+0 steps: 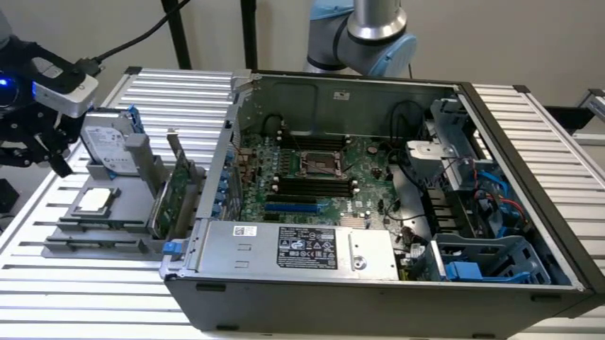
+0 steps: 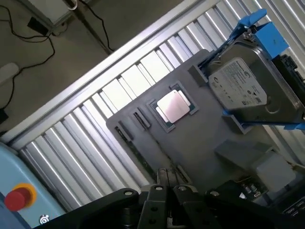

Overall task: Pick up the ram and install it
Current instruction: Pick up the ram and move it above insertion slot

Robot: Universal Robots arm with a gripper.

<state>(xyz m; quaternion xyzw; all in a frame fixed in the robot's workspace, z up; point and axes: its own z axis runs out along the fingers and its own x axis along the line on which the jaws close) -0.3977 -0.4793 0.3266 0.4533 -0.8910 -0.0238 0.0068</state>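
The ram shows as a long thin dark-green strip standing on edge in a slot of the grey holder, beside the silver processor chip. My gripper hangs above the holder's edge, close to one end of the ram, its two black fingers pressed close together with nothing between them. In the exterior view the gripper is at the far left, above the left side of the holder. The open computer case shows black memory slots on its motherboard.
A hard drive in a blue bracket stands at the holder's back, and a wide green expansion card stands upright beside the case wall. The power supply sits at the case's front. Cables and a blue drive cage fill its right side.
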